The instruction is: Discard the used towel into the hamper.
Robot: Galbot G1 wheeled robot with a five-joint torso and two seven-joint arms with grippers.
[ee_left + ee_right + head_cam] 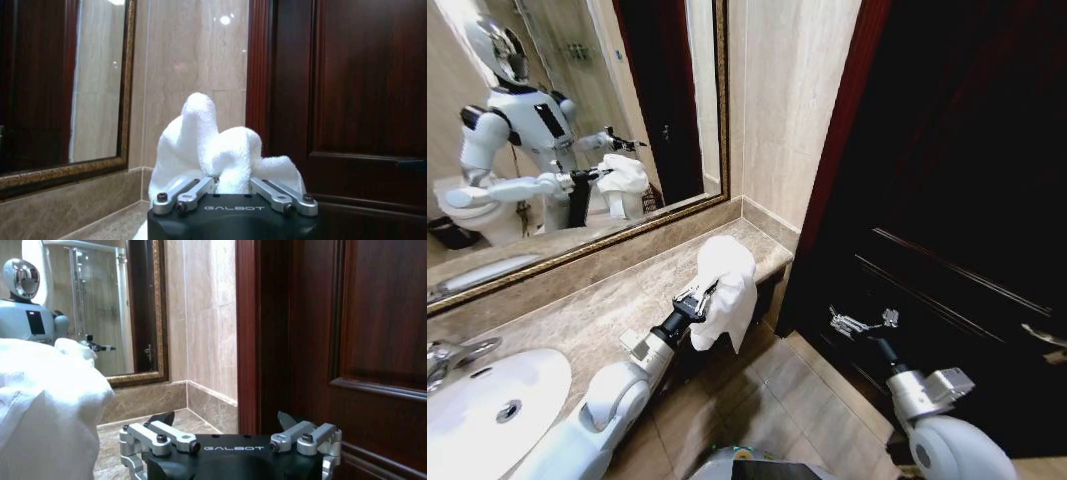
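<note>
Closest to the head camera is the robot's own left arm, coming up from about 7 o'clock toward the middle of the view, and its left gripper (pixel 703 297) is pinching the white towel (pixel 725 290), which hangs bunched up in the air over the outer edge of the marble counter (pixel 617 300). From the left wrist you can see the fingers closed right into the cloth, so the pickup part looks done to me. The right gripper (pixel 859 322) sits off around 4 o'clock in front of the dark wood door (pixel 947 200), jaws spread and holding nothing. The sink (pixel 487 400) is down at 8 o'clock, the mirror (pixel 577 120) up at 10. What looks like the hamper shows only in the mirror, beside the reflected towel, so I'd say the whole carry-and-drop half is left.
</note>
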